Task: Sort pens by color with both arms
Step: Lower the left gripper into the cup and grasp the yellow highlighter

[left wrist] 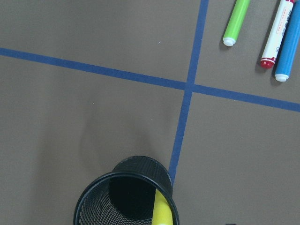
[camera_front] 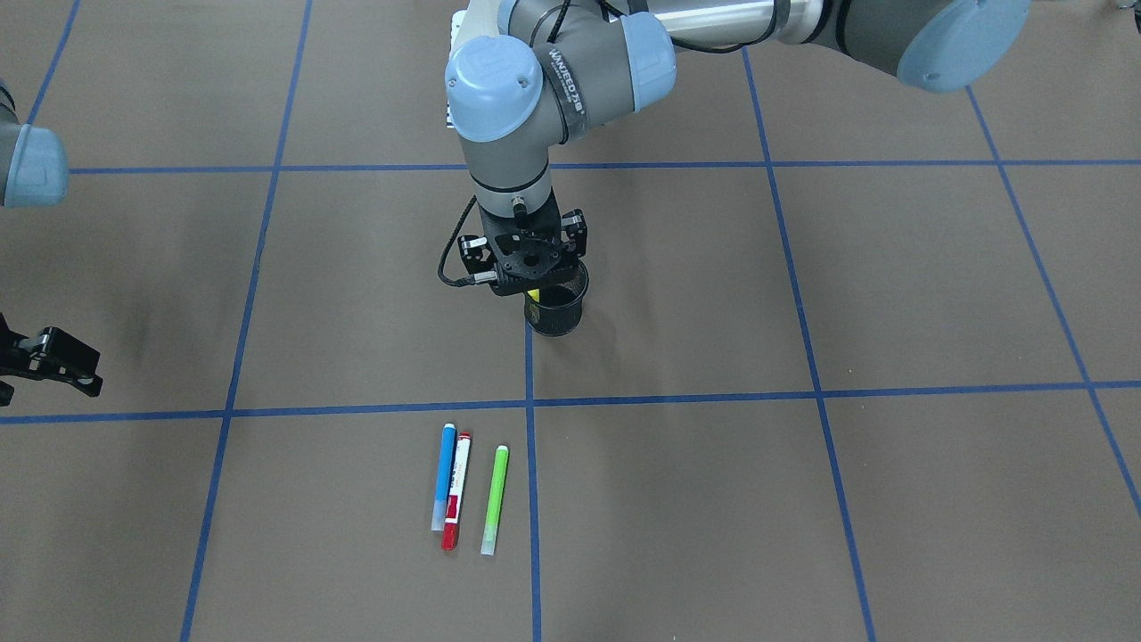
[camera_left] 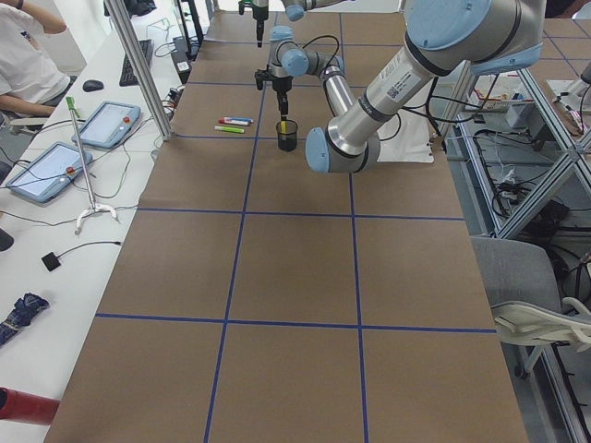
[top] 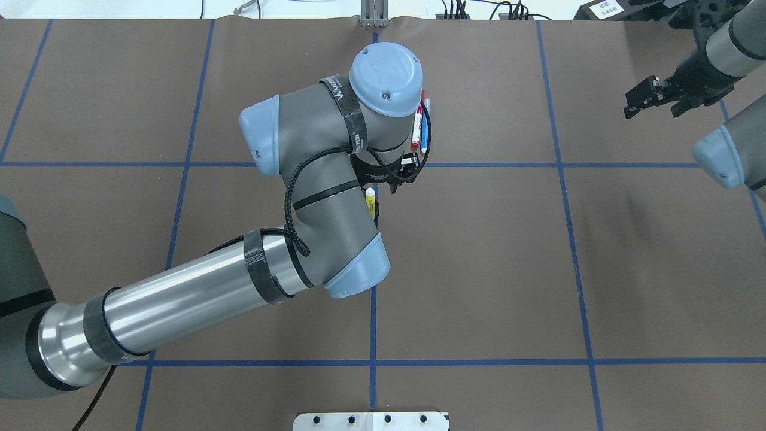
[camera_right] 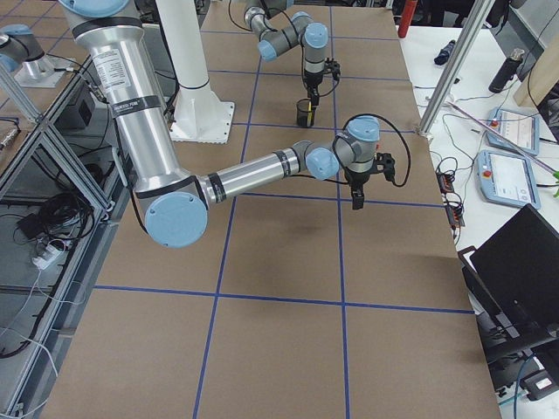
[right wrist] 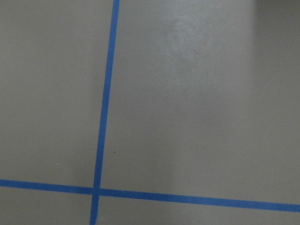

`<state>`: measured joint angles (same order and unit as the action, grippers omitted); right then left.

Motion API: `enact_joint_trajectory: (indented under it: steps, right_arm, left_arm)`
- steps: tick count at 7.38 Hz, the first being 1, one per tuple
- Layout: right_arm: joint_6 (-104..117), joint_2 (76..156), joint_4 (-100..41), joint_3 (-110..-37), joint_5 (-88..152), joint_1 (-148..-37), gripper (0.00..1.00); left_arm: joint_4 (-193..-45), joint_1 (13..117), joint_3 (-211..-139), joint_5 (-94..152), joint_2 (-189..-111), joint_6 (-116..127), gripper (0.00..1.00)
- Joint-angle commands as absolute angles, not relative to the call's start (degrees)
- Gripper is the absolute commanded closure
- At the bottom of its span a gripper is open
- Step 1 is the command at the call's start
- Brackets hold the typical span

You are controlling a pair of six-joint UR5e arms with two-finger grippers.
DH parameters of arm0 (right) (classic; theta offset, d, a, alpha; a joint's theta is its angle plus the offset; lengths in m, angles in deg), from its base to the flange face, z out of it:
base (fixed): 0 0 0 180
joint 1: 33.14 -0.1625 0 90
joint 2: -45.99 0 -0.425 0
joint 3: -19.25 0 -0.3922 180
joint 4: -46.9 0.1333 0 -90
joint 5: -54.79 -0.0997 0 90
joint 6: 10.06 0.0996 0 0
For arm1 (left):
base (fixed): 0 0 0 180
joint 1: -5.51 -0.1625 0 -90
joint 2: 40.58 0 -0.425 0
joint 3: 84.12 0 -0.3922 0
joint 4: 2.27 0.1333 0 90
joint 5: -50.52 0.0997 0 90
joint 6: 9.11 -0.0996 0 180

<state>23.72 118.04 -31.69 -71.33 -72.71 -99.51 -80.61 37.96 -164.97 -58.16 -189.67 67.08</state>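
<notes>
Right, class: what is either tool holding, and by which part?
Right tool: nothing. Left tool hangs over the cup with the yellow pen standing in it; it is open and does not grip the pen.

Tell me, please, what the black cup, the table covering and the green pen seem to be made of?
The black cup: fine wire mesh, likely metal, matte black; its wall shows a see-through grid. The table covering: matte brown sheet, perhaps paper or vinyl; flat, little shine. The green pen: smooth plastic, by its soft sheen.
</notes>
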Motion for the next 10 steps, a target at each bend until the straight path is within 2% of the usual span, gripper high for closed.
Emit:
enact_joint_trajectory:
  steps: [1, 2, 3, 4, 6, 10]
  right_arm:
    - [23.69, 117.71, -31.41, -70.57, -72.47, -99.32, 0.0]
    - [23.78, 117.62, -31.41, -70.57, -72.47, -99.06, 0.0]
    - [23.78, 117.62, -31.41, -70.57, -72.47, -99.05, 0.0]
    - [23.78, 117.62, -31.41, -70.57, -72.47, -99.05, 0.0]
    - [23.78, 117.62, -31.41, -70.57, -72.56, -99.05, 0.0]
    - [23.78, 117.01, -31.5, -70.49, -72.47, -99.05, 0.0]
  left_arm:
    - [-81.46, 37.94, -164.98, -58.11, -189.03, 67.18, 0.37]
    - [-81.81, 37.86, -164.98, -58.11, -188.94, 67.27, 0.5]
    - [-81.73, 37.86, -164.98, -58.11, -188.85, 67.35, 0.57]
    - [-81.55, 37.59, -164.98, -58.2, -188.85, 67.44, 0.59]
    - [-81.29, 37.42, -164.98, -58.29, -188.94, 67.44, 1.0]
    - [-81.81, 37.42, -165.33, -58.73, -189.38, 69.01, 1.0]
